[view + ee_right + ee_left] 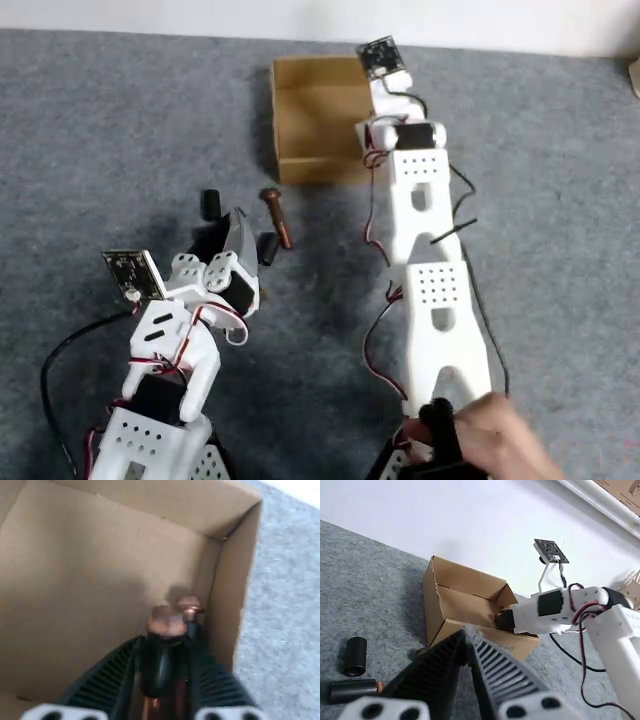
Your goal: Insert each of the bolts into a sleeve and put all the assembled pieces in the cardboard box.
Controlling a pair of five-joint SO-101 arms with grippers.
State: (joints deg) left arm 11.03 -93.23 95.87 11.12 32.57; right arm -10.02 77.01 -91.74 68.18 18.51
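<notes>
Brown cardboard box (310, 171), copper bolt (165, 622), black sleeve (160, 665), white arms (430, 290), grey carpet (100, 150).

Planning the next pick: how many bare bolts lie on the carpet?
1: the copper bolt lies just in front of the cardboard box, beside the left gripper, which could hide another.

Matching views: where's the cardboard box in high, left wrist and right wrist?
High view: cardboard box at top centre, with the right arm extending over its right side.
Left wrist view: box beyond the shut left gripper, open top showing.
Right wrist view: box interior behind the right gripper, opening around a sleeved bolt.
Shared landmark: the right arm's gripper end inside the box.
</notes>
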